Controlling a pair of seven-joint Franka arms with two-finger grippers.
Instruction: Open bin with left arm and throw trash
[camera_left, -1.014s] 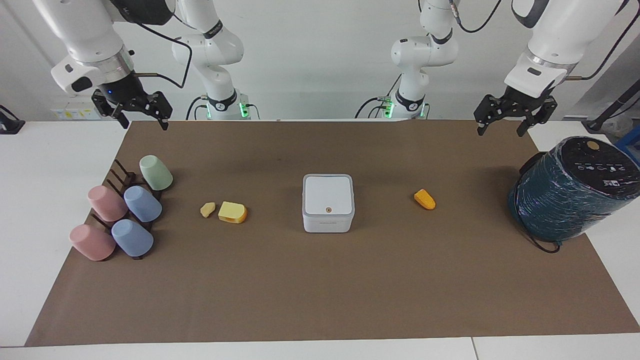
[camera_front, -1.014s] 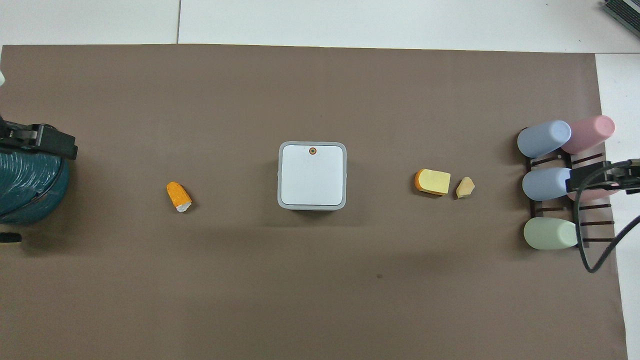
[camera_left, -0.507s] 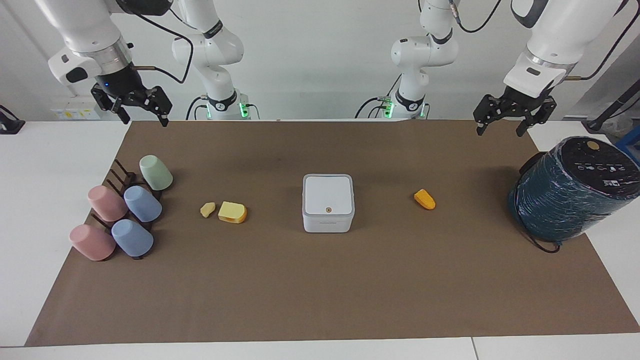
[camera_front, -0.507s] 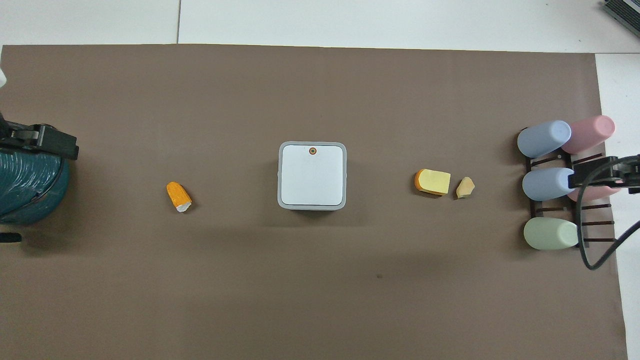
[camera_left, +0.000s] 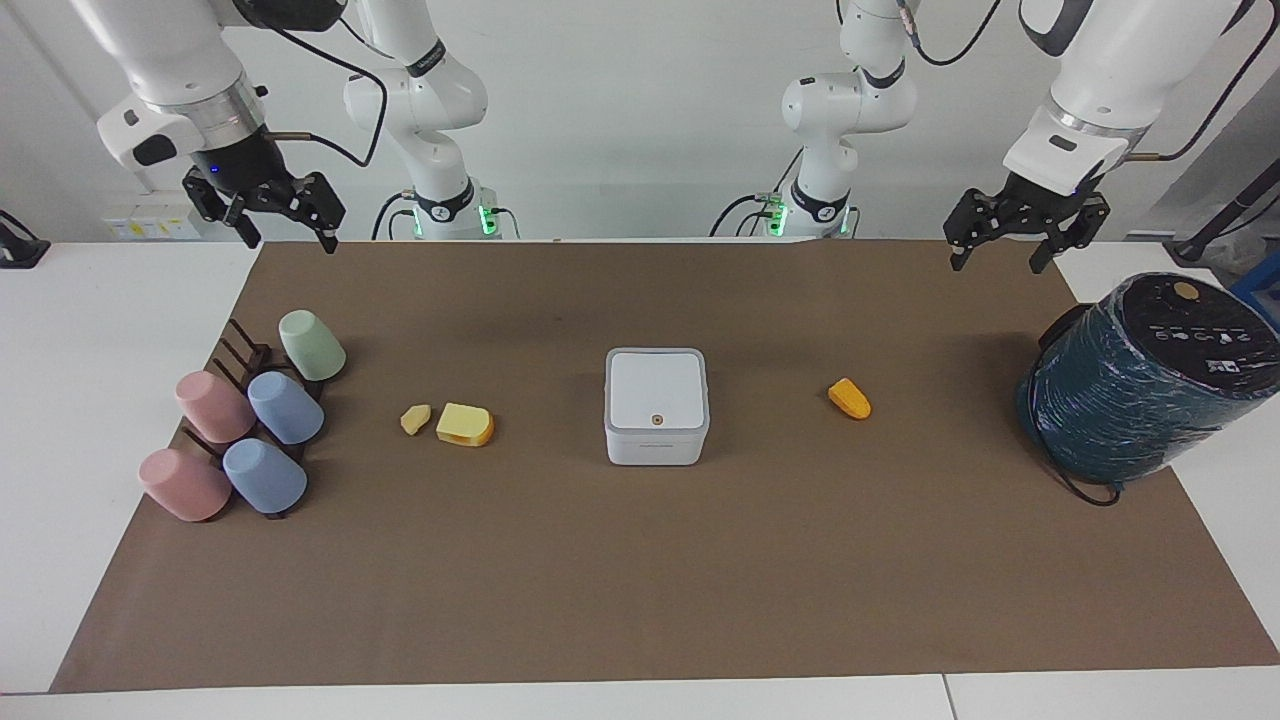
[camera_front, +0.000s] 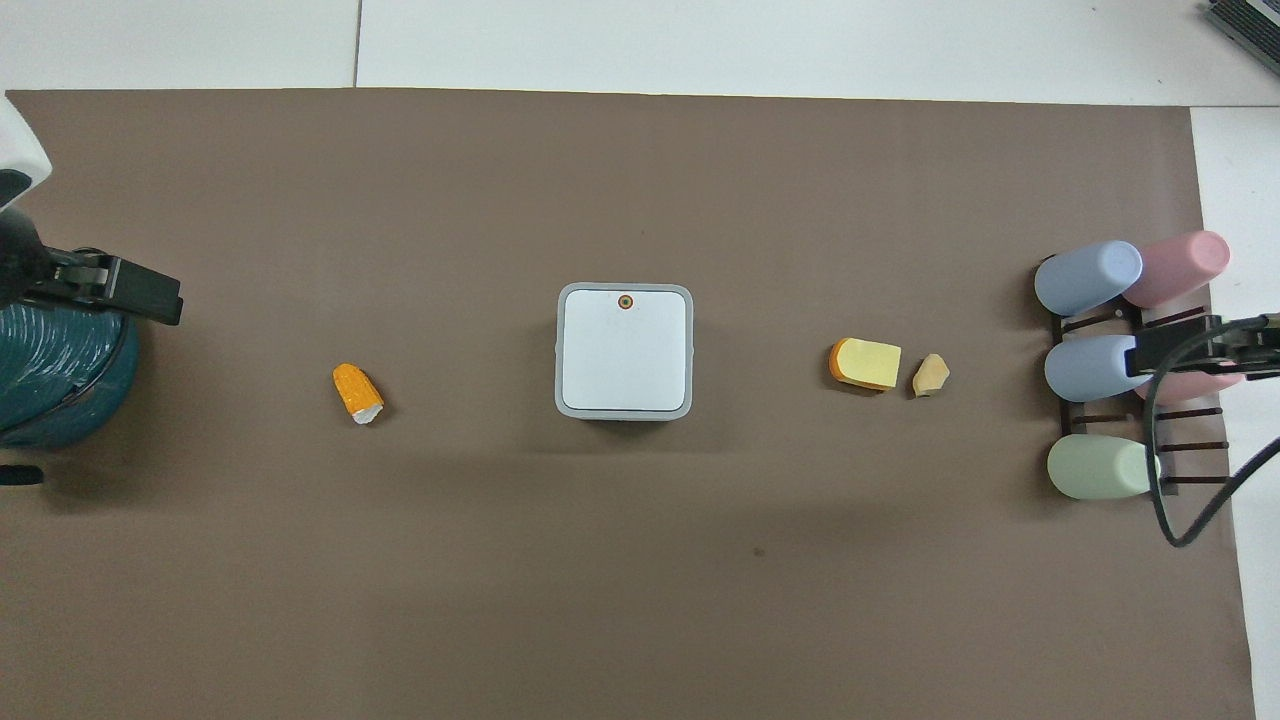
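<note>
The white square bin (camera_left: 656, 405) stands mid-mat with its lid shut; it also shows in the overhead view (camera_front: 625, 350). The orange wedge (camera_left: 849, 398) lies beside it toward the left arm's end. The yellow half-round chunk (camera_left: 465, 425) and the pale yellow lump (camera_left: 415, 419) lie toward the right arm's end. My left gripper (camera_left: 997, 262) hangs open and empty in the air over the left arm's end of the mat. My right gripper (camera_left: 288, 240), with the blue wrist light, hangs open and empty over the right arm's end.
A big dark-teal wrapped cylinder (camera_left: 1140, 380) stands at the left arm's end of the mat. A dark rack with several pastel cups (camera_left: 250, 420) lies at the right arm's end. The brown mat (camera_left: 640, 580) covers most of the white table.
The left gripper has shifted slightly toward the middle of the table. The right gripper has risen a little. The bin and the trash pieces have not moved.
</note>
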